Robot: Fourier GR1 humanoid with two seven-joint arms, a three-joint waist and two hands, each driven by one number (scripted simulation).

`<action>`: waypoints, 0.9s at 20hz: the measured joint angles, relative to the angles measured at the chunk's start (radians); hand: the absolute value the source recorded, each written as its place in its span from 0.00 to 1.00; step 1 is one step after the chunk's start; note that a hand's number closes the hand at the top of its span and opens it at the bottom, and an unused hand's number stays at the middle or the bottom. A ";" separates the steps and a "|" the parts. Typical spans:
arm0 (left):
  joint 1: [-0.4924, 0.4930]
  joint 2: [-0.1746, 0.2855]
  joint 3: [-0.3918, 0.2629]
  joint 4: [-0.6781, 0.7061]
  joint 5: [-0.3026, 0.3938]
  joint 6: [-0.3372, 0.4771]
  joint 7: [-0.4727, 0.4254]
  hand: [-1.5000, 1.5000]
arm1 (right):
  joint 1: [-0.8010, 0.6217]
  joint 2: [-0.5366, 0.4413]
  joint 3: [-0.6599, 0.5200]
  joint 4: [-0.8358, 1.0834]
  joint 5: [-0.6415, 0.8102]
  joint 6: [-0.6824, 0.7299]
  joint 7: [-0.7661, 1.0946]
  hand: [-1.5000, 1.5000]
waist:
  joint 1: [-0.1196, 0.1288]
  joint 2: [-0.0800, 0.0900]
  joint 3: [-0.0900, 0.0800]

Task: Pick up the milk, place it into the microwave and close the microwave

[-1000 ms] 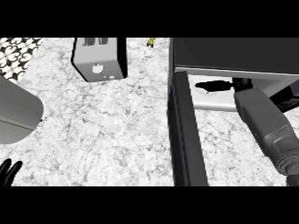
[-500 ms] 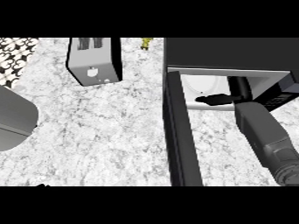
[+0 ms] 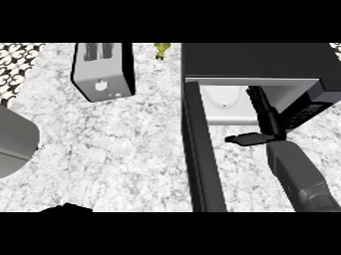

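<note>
The black microwave (image 3: 265, 60) stands at the upper right with its door (image 3: 199, 159) swung open, seen edge-on as a dark bar running toward me. A white shape (image 3: 221, 99), which looks like the milk, sits in the left part of the lit cavity. My right hand (image 3: 265, 117) reaches into the cavity beside it, fingers straight and thumb (image 3: 241, 139) stuck out to the left, holding nothing. Only a dark sliver of my left hand (image 3: 67, 208) shows at the bottom edge.
A silver toaster (image 3: 103, 72) stands at the back of the marble counter (image 3: 114, 149). A large grey rounded object (image 3: 4, 142) fills the left edge. A small yellow-green item (image 3: 161, 50) lies by the back wall, and patterned tiles (image 3: 8, 62) show at the upper left.
My right hand has drawn back from the white shape. My left hand has sunk to the bottom edge.
</note>
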 measured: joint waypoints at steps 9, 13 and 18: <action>-0.151 -0.001 -0.144 0.088 -0.113 0.094 0.064 1.00 | 0.240 -0.027 0.043 -0.175 -0.012 0.049 0.001 0.00 | -0.035 -0.006 0.000; -0.258 -0.002 -0.204 0.180 -0.148 0.156 0.071 1.00 | 0.365 -0.051 0.054 -0.301 -0.037 0.069 0.021 0.00 | -0.043 -0.002 0.000; -0.393 -0.002 -0.304 0.336 -0.210 0.240 0.050 1.00 | 0.525 -0.089 0.070 -0.462 -0.073 0.105 0.042 0.00 | -0.050 0.001 0.000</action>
